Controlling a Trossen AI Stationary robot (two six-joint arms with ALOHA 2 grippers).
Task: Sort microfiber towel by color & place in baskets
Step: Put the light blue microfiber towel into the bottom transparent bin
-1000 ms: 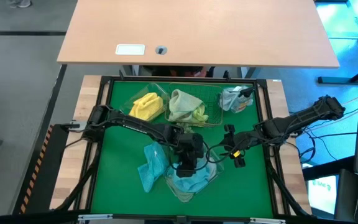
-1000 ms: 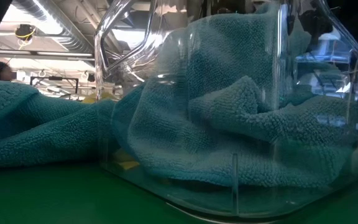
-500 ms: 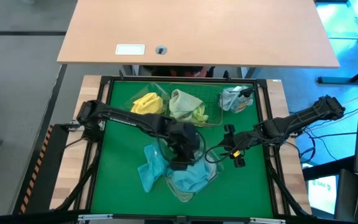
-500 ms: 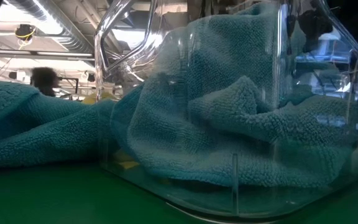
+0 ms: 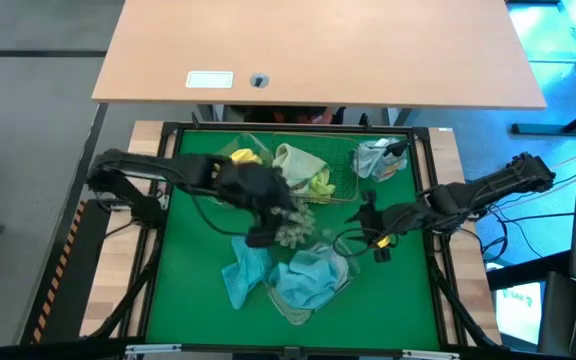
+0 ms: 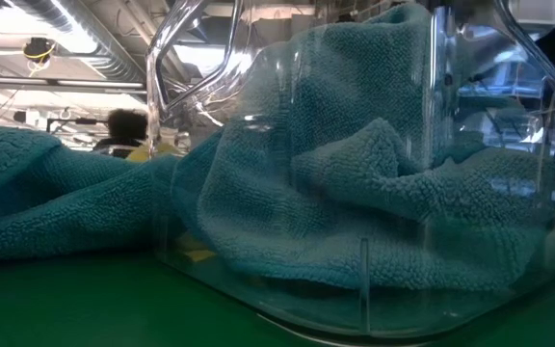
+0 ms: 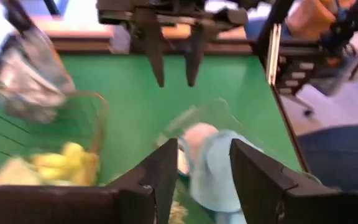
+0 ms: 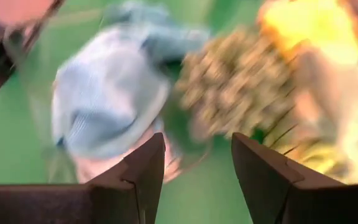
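The green mat (image 5: 198,300) fills the table. On it, at 12 o'clock, stands the wire basket (image 5: 340,188). At 6 o'clock stands a clear tub (image 5: 293,315).

The loose blue towel (image 5: 240,275) is the piece left to sort. It lies crumpled at 7 o'clock, touching the tub's wall. It should handle as light, soft and limp, sagging and trailing once lifted. It is not fragile, and the looped pile should give the pads good purchase. The best hold is a pinch on a raised fold near its middle, so less of it drags over the rim. Its colour is a light teal-blue, matching the folded blue towel (image 5: 313,280) already in the tub.

A pale sage towel (image 5: 293,160) and a lime one (image 5: 320,182) are in the wire basket. A yellow towel (image 5: 243,156) lies at 11 o'clock and a grey-blue towel (image 5: 373,158) at 1 o'clock.

The spiky ball (image 5: 290,232) sits at the mat's centre, below the left gripper (image 7: 202,149). Its jaws stand partly apart, and they are empty.

The right gripper (image 8: 197,149) waits at 3 o'clock, partly open and holding nothing.
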